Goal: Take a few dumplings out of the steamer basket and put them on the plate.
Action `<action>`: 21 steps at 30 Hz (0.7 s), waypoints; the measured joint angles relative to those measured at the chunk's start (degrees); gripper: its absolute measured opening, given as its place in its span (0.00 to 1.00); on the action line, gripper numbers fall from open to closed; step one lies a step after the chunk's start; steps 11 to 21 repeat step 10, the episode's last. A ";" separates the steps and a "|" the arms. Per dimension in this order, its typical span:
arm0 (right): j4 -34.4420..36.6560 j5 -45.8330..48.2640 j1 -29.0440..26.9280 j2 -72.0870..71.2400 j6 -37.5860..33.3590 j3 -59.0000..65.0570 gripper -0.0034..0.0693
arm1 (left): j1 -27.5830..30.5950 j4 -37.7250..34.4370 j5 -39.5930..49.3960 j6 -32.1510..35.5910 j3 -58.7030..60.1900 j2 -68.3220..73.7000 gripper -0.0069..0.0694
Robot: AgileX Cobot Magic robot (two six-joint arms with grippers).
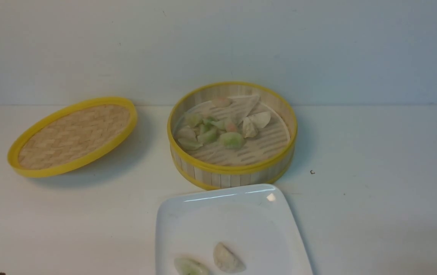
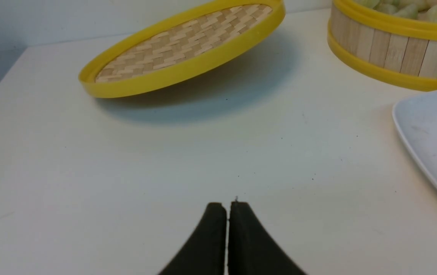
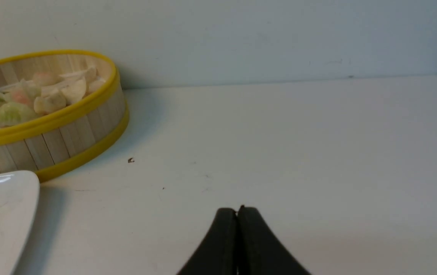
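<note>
Dumplings, small pale green and off-white crescents, lie heaped in the round bamboo-slat steamer basket with yellow rims at the centre of our front view, and two more rest on the glossy white rounded-square plate at the lower centre, just beside the basket. A flat woven yellow-rimmed lid sits tilted at the left on the white worktop. We see the left gripper and the right gripper with jaws pressed together, pinching nothing, above bare worktop.

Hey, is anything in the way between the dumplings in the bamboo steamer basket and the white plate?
Nothing visible: the round bamboo steamer basket is uncovered, its woven lid lies off to the left, and the white square plate sits directly before it.
</note>
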 joint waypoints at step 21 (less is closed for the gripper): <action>-0.35 0.00 0.00 0.00 0.00 0.00 0.03 | 0.00 0.00 0.00 0.00 0.00 0.00 0.08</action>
